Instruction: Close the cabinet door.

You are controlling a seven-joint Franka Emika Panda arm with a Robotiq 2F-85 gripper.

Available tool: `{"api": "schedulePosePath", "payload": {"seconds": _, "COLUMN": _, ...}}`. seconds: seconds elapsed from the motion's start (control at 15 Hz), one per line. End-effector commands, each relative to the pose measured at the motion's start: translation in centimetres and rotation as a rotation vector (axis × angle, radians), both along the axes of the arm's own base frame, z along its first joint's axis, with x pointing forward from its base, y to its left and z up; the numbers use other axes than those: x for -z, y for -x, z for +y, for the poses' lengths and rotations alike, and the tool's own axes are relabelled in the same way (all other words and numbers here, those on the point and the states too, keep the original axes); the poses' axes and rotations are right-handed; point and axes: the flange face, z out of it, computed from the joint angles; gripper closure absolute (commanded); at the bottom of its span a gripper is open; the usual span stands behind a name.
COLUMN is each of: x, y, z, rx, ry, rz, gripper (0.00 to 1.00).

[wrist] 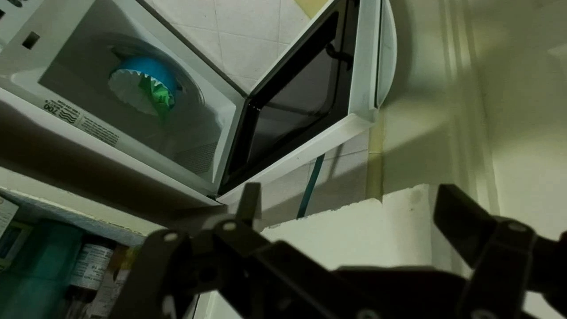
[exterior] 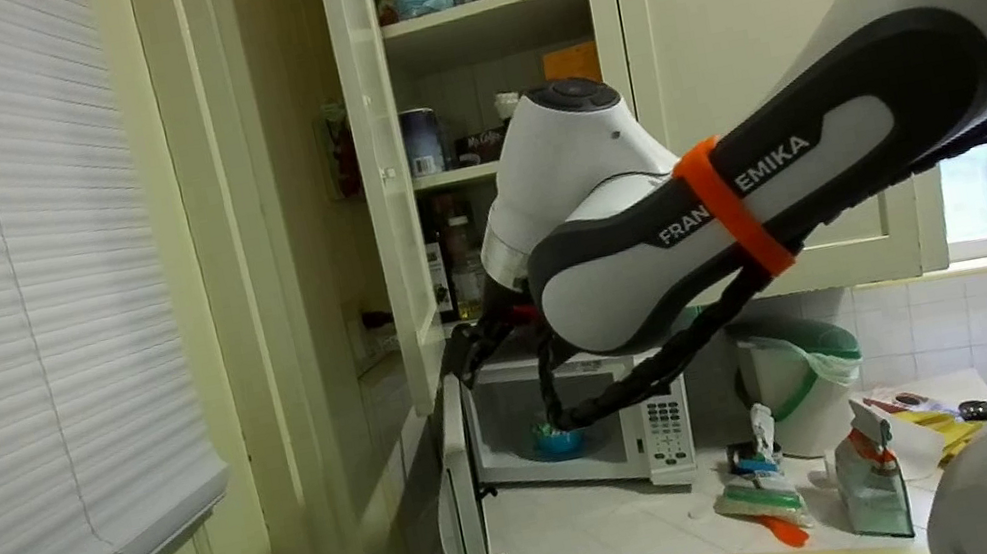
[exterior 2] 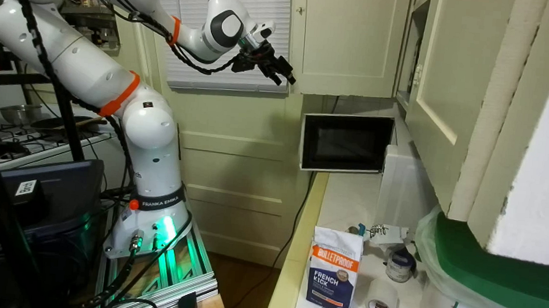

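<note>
Yeah, your gripper (exterior 2: pixel 285 81) had its jaws spread wide, tall upright door (exterior 2: pixel 347 39) around 2 o'clock in an exterior view.

White arm (exterior 2: pixel 87 68), black trim (exterior: pixel 931 52), white FRANKA EMIKA lettering (exterior 2: pixel 161 204). Behind the jaws: orange straps (exterior: pixel 733 209), black braided cable (exterior: pixel 621 397). Gripper (wrist: pixel 350 204) is black, pale round screws (wrist: pixel 229 226) at jaw roots.

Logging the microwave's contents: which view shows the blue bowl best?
The wrist view: the blue bowl looks largest there, with something green at its rim. In an exterior view the blue bowl is much smaller; an exterior view showing the microwave side-on hides it.
</note>
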Motion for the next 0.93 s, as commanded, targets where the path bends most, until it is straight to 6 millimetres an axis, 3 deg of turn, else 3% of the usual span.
{"api": "schedulePosePath", "payload": {"seconds": 0.0, "x": 0.6, "y": -0.8, "z": 0.2, "rx": -0.032, "ry": 0.003, "rz": -0.017, "gripper": 0.0}}
{"api": "schedulePosePath", "payload": {"seconds": 0.87, "x": 1.4, "y": -4.6, "z": 1.9, "rx": -0.101, "ry": -0.014, "rz": -0.03, "gripper": 0.0}}
